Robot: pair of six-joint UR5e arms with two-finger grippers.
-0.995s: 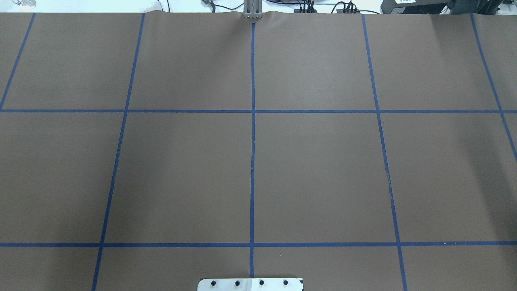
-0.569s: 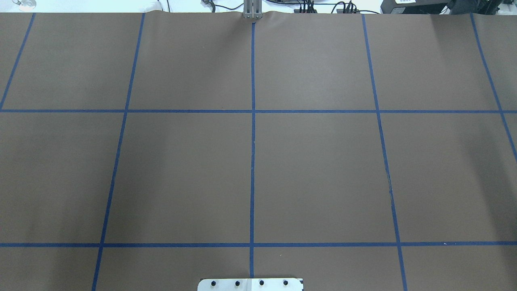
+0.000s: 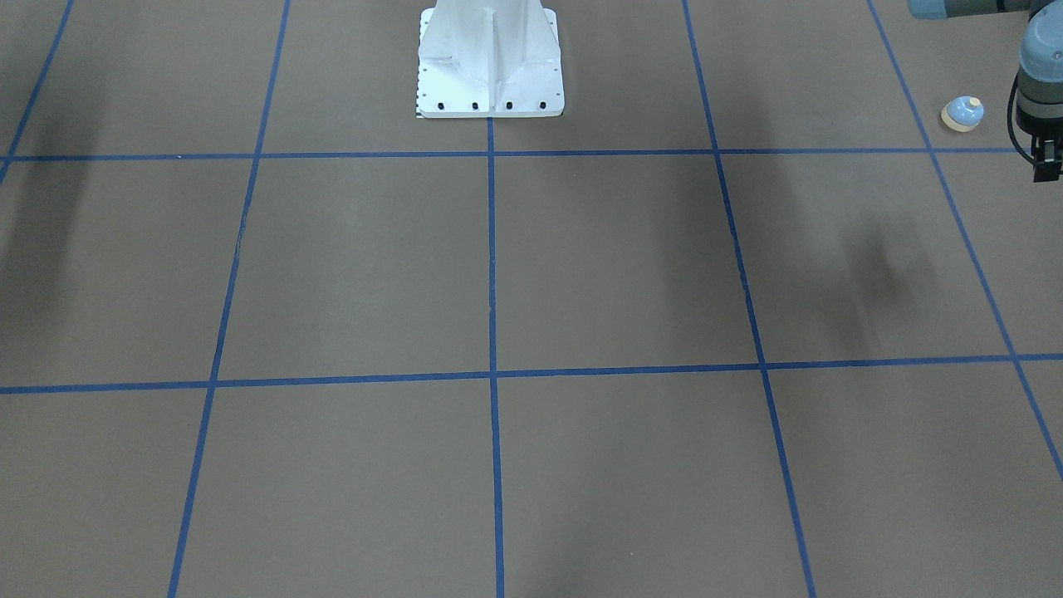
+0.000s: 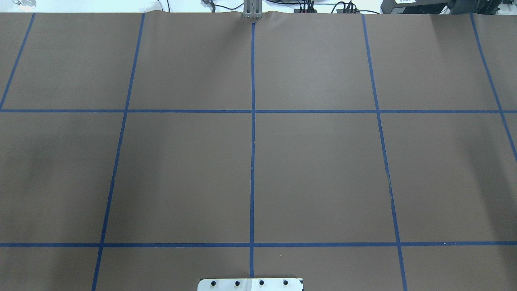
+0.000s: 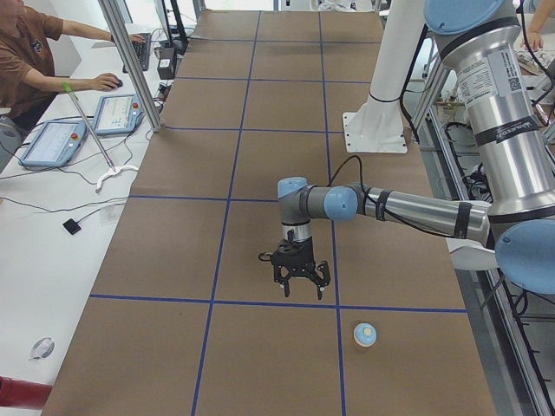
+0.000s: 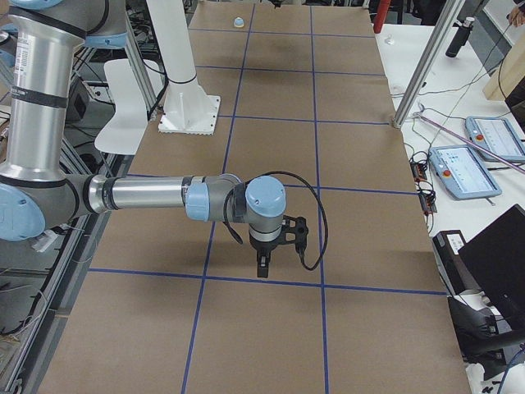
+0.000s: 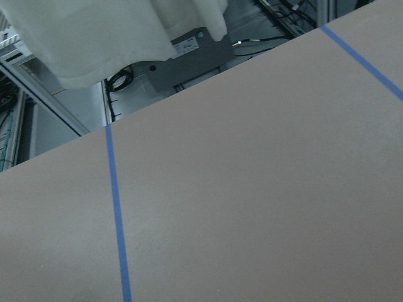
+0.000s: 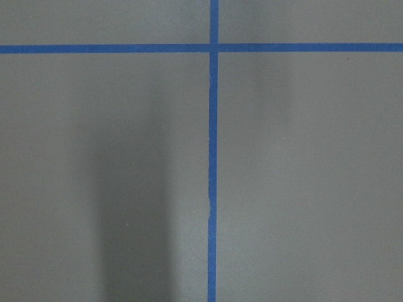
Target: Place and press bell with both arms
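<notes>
Brown paper is covering the tabletop (image 4: 323,169), and blue tape lines (image 4: 253,161) are dividing it into squares. The bell (image 5: 366,334) is sitting upright on it in the lower right of the left-side view, near the robot-side edge. The left claw (image 5: 301,289) is pointing down at the centre of that frame, up and to the left of the bell and clearly apart from it, with tape lines crossing the frame between them. In the front-facing view the bell (image 3: 962,113) is lying in the upper right corner, just left of the left arm (image 3: 1040,66) at the frame's edge. In the right-side view the bell (image 6: 238,21) is showing as a speck at the top of the frame, well apart from the right claw (image 6: 263,267), which is hanging point-down near the centre, just above a tape line in the frame. The bell is showing a light-blue dome, a cream rim around its foot and a cream round button on top. Neither claw is touching it. Both claws are standing wide open.
</notes>
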